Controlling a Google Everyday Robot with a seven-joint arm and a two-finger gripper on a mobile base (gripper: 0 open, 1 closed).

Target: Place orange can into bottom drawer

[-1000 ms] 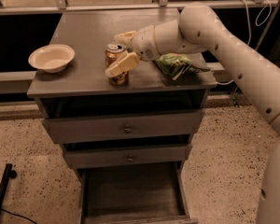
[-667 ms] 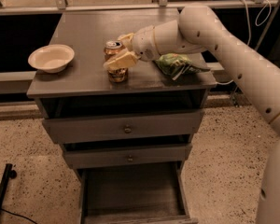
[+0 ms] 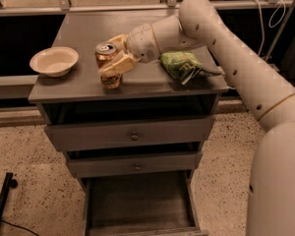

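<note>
Two fingers straddle the orange can on the cabinet top, closing on it; bottom drawer open below.

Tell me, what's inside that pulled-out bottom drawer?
Only its bare floor shows inside the bottom drawer; its back lies hidden under the drawer above. The orange can is on the cabinet top, at the gripper.

One view only for you. It looks down from high in front of the cabinet, facing the drawer fronts, close in. The arm enters from the frame's lower right. The gripper is at the can, left of centre. The lower edge crops the bottom drawer.
</note>
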